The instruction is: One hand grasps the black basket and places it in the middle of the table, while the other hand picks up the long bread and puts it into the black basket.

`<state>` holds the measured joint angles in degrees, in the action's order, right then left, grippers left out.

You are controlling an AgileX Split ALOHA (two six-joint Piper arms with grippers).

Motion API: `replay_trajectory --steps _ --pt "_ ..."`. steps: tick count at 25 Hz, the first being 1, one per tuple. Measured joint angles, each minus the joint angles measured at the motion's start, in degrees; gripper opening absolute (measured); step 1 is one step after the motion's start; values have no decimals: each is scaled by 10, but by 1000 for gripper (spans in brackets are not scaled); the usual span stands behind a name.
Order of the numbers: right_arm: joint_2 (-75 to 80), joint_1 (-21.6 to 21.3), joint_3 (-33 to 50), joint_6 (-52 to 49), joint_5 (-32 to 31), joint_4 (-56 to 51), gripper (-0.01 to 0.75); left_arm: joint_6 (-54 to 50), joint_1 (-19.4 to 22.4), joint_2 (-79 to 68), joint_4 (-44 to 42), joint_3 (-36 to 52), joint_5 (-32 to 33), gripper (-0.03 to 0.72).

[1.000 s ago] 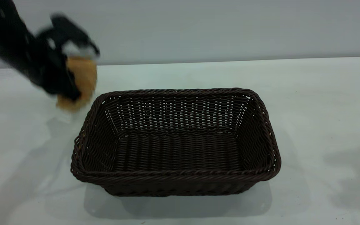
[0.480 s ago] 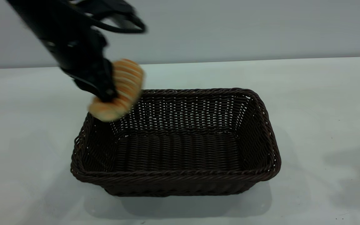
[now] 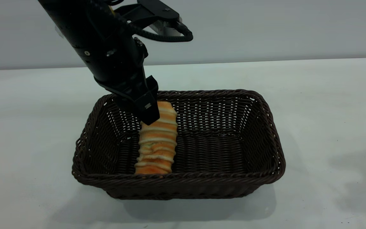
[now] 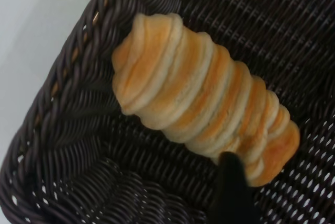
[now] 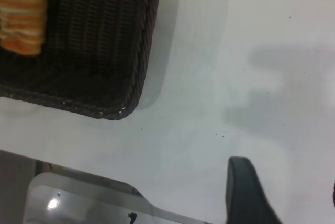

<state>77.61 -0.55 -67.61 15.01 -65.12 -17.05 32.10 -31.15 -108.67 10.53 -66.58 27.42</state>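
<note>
The black basket (image 3: 265, 127) stands in the middle of the white table (image 3: 329, 95). The long bread (image 3: 156, 143) is inside it, tilted, its low end on the basket floor by the near wall and its high end toward the far wall. My left gripper (image 3: 153, 115) reaches down into the basket and is opening at the bread's high end. In the left wrist view one black fingertip (image 4: 230, 182) shows beside the bread (image 4: 193, 98); the other finger is hidden. My right gripper (image 5: 288, 198) is open and empty above bare table beside the basket (image 5: 131, 77), out of the exterior view.
A grey wall runs behind the table's far edge. The right wrist view shows the table's edge and a pale metal plate (image 5: 68, 203) below it. The right half of the basket floor (image 3: 214, 152) holds nothing.
My left arm has carried the bread from left of the basket over the left rim and down into it. The bread's low end now rests on the basket floor. The basket has not moved.
</note>
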Motion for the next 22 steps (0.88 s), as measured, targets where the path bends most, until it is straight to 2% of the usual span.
replay_trajectory --steps 3,7,9,12,14,17,22 --pt "0 0 0 0 -3 0 417 -53 2 3 -30 -21 33 605" --pt "0 0 0 -1 -15 2 417 -219 24 36 -124 -81 132 574" --pt "0 0 0 -4 -26 11 417 -330 44 62 -187 -108 184 561" --pt "-6 0 1 -22 -40 35 417 -433 75 106 -277 -122 254 556" --pt "-21 0 8 -32 -42 50 417 -456 96 138 -298 -122 290 554" --pt "-54 0 32 -40 -43 61 417 -466 122 202 -296 -113 303 554" --pt "-121 0 77 -41 -44 63 417 -468 128 340 -289 -40 310 554"
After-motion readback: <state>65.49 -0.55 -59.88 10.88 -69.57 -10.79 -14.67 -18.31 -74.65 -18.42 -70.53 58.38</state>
